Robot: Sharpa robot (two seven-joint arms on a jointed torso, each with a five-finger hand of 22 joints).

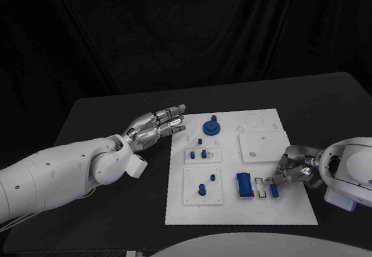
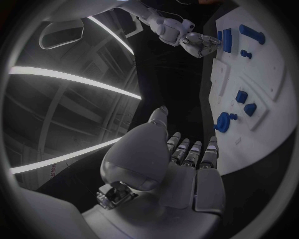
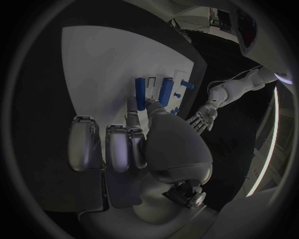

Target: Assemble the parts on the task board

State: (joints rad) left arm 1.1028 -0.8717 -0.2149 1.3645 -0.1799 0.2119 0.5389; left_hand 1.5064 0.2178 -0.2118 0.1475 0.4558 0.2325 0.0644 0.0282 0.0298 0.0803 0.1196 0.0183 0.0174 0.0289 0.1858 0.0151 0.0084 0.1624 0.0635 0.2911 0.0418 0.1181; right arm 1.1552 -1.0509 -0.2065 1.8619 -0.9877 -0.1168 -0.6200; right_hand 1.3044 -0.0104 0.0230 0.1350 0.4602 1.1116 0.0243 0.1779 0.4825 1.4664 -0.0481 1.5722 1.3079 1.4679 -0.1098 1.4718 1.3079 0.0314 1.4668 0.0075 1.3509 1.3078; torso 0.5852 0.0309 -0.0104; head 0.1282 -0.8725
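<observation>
Right robot hand (image 1: 292,168) is set at the right edge of the task board (image 1: 277,209), fingers curled in around the slim blue bar (image 1: 274,189), apparently pinched at its tip; contact is hard to confirm from the head view. Placement fits seating that bar in its slot beside the wider blue block (image 1: 245,184). Both pieces lie flat, long axes parallel, running from the board's near edge toward its far edge. Left robot hand (image 1: 157,127) is held off the board's far-left corner, fingers apart, nothing held, likely parked clear of the work. Blue round knob (image 1: 210,126) stands upright on the board, just beside those fingers. Board lies flat on the bench (image 1: 102,113).
</observation>
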